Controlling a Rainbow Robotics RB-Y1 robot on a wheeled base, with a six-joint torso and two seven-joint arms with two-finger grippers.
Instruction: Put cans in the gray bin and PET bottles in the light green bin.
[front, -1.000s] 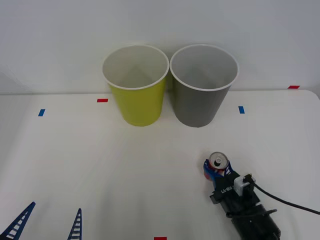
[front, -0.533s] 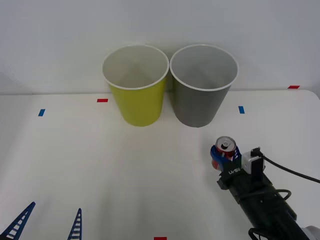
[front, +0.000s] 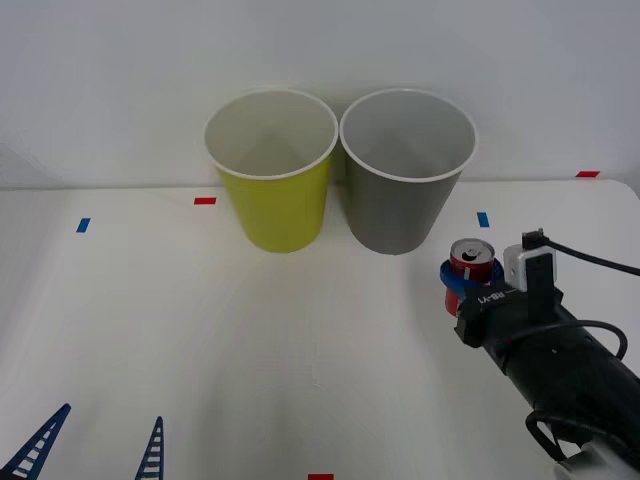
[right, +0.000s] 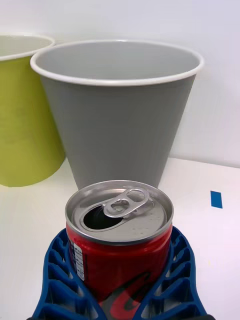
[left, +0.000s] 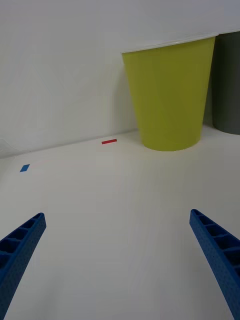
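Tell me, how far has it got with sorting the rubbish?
Nothing is binned yet, as far as the bins' insides show. The right gripper holds the red can upright beside the gray bin, below its rim. Left to do: lift it over and drop it in. The left gripper waits open, far from the green bin.

- Can (front: 471, 259): red body, black and white markings on its side, silver top and pull tab.
- Gray bin (front: 405, 190): dark gray outside, pale gray inside, white rim.
- Green bin (front: 273, 190): yellow-green outside, white inside, white rim.
- Right gripper (front: 470, 285): blue ribbed fingers, black body, a white block on top.
- Left gripper (front: 95, 450): blue ribbed fingers.
- Surface (front: 200, 330): plain white, with small red and blue tape marks.
- Wall (front: 120, 80): plain white.
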